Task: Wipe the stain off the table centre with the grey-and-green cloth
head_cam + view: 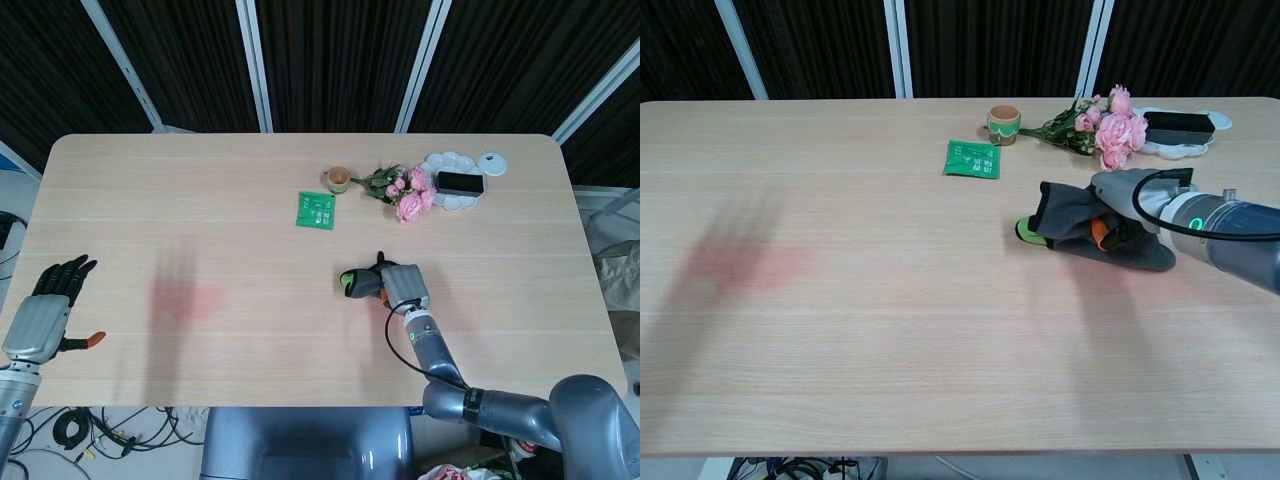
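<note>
The right hand (1118,203) grips the grey-and-green cloth (1080,232) bunched under its palm, pressing it onto the worktop (250,230) right of the centre. The left hand (45,310) hovers at the near left edge with its fingers spread, holding nothing.

The main risk, as I judge it, is wiping the wrong patch. A reddish smear (745,265) shows well to the left, far from the cloth, and if that is the stain, the right arm faces a long reach across the worktop. The cloth is also crumpled rather than flat, so it may roll or slip out from under the hand during a stroke and leave the fingers scraping bare wood. A wide sweep away from the robot could knock the green packet (316,209), the small cup (338,179) or the pink flowers (405,193).

The chest view shows how the cloth folds, its green edge and an orange fingertip tucked in it. Only the head view shows the left hand and the white tray (452,182) in full, with the dark block on it.
</note>
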`<state>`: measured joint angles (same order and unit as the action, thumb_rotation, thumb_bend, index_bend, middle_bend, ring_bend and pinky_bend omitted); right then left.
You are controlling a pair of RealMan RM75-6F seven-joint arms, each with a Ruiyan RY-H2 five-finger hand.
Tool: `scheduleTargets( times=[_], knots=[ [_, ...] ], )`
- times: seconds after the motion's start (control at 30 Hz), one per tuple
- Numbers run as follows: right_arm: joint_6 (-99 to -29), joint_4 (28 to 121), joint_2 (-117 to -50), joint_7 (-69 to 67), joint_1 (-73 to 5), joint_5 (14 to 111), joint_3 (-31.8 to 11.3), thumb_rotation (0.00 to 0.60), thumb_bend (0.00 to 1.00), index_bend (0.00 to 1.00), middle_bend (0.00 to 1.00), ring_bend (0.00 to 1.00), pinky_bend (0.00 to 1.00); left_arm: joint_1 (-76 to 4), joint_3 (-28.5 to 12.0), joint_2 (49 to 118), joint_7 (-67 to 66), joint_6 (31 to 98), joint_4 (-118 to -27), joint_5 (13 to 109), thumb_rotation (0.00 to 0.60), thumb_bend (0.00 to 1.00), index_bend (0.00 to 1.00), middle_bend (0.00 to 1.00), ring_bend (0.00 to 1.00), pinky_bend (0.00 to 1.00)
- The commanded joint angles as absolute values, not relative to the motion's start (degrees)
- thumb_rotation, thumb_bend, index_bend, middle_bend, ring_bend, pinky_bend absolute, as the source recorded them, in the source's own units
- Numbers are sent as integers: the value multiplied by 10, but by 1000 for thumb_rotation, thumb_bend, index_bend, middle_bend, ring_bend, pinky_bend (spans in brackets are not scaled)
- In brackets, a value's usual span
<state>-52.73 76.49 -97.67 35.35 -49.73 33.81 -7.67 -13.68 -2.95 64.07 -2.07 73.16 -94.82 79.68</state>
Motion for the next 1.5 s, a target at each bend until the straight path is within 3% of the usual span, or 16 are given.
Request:
scheduleTargets(
  times=[0.03, 0.47, 0.93, 1.17, 1.5],
  knots=[
    [-524, 782, -980, 350, -498, 350, -79, 600, 735, 564, 450, 457, 558, -138, -30, 642, -23, 732, -948, 797, 600, 9, 0, 0, 0, 0],
    [-504, 823, -1058, 349, -525, 378, -79, 600, 736, 569, 446, 457, 558, -138, -33, 641, -18, 733, -948, 795, 600, 10, 0, 0, 0, 0],
    [-516, 822, -1079, 375, -534, 385, -65, 600, 735, 579, 444, 457, 557, -137, -33, 639, -18, 734, -947, 794, 600, 10, 0, 0, 0, 0],
    [-535, 786, -1057, 379, -524, 379, -64, 600, 736, 586, 445, 457, 553, -138, -32, 638, -17, 733, -947, 795, 600, 9, 0, 0, 0, 0],
    [-563, 804, -967, 370, -489, 381, -60, 600, 734, 586, 444, 457, 551, -136, -32, 640, -22, 735, -946, 793, 600, 9, 0, 0, 0, 0]
  ],
)
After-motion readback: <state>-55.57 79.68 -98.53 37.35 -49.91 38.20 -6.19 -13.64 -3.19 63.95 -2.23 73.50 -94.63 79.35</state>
